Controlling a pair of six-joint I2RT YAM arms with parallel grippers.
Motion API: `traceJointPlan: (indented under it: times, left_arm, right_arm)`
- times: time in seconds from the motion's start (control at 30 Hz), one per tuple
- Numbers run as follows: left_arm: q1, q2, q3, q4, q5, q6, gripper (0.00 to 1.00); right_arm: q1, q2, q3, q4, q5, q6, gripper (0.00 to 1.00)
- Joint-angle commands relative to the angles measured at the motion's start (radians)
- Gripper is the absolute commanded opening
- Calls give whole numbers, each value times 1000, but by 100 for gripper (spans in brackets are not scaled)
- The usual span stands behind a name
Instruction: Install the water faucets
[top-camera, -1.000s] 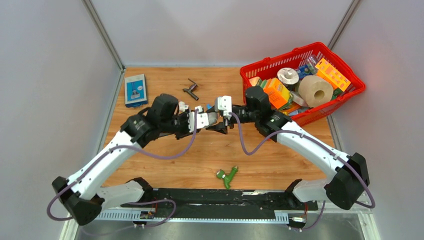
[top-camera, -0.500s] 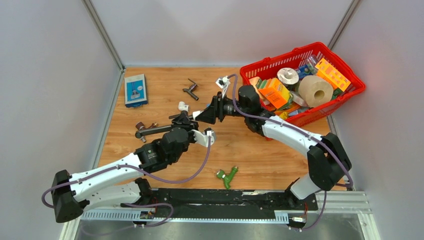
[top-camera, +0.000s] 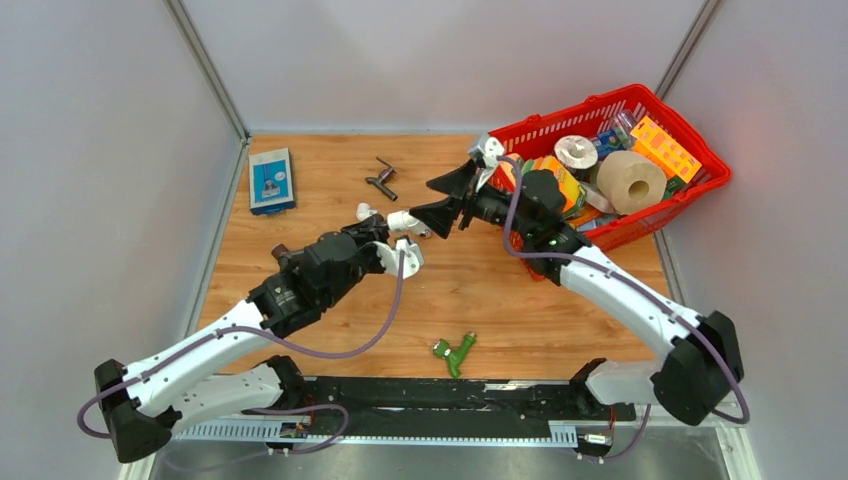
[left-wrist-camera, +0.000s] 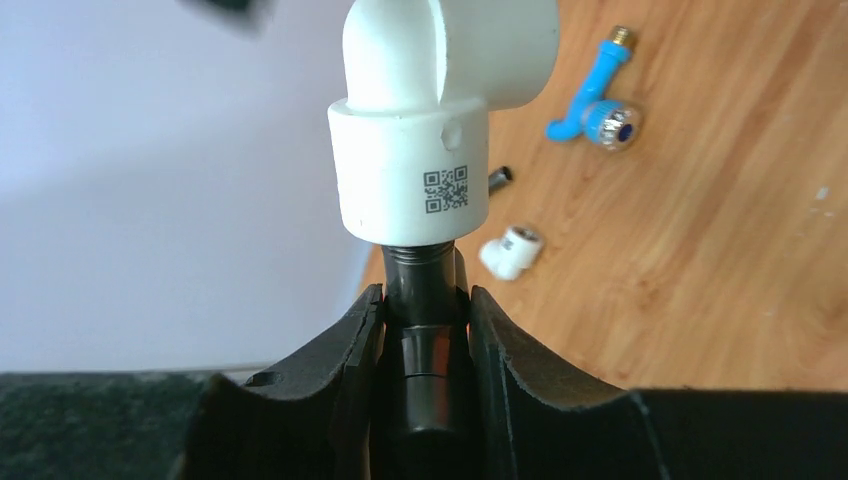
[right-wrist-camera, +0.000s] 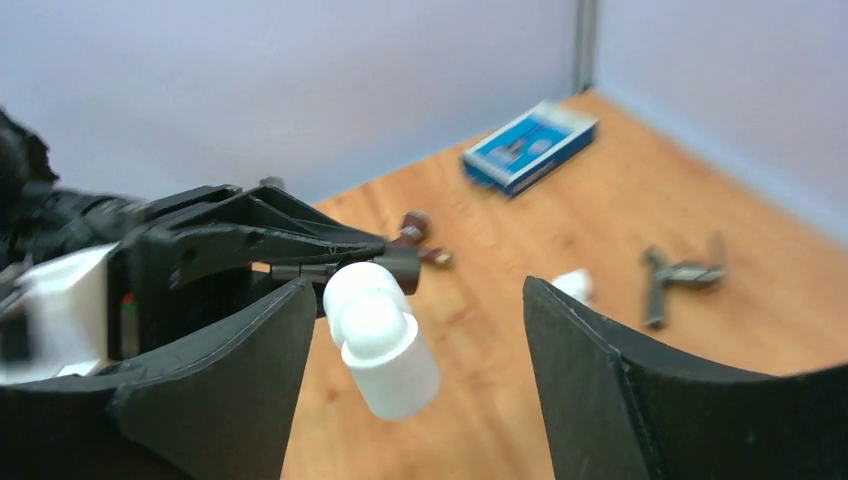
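Observation:
My left gripper is shut on the threaded stem of the long dark-grey faucet. A white elbow fitting sits on the stem's end. In the top view this gripper is held at mid-table. My right gripper is open, and the elbow hangs between its fingers without touching them. From above, the right gripper faces the elbow from the right. The blue-handled faucet lies on the table. A green faucet lies near the front edge. Another dark faucet lies at the back.
A red basket full of boxes and rolls stands at the back right, close behind my right arm. A blue box lies at the back left. A loose white elbow rests on the wood beside my left gripper.
My right gripper has opened, let go of the white elbow and moved up and toward the back of the table. My left arm has swung the faucet and elbow up toward it.

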Motion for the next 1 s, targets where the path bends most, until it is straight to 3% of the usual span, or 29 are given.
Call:
traceJointPlan:
  times: [0.0,0.23,0.3,0.47,0.67,0.97]
  left_arm:
    - [161,-5,133,-155,327,-164,0]
    - [367,113,305,-407,865,-253,0]
    - [404,170,363,-478,1005,-243,0]
    - [418,326,526,-692,1186,-161,0]
    - [418,454,658,-850,1254,-74,0]
    - [416,443,661,-848,1260,-74,0]
  right_arm:
    - [-6,-137,0,-6,63,-370,81]
    - [-6,-257,-59,-224,-78,-881,85]
    - [-4,-280,-82,-245,-162,-946,84]
    - [19,-309,-107,-307,-279,-1070,84]
    - [47,-262,-49,-439,-312,-1124,83]
    - [67,-173,11,-492,-292,-1147,74]
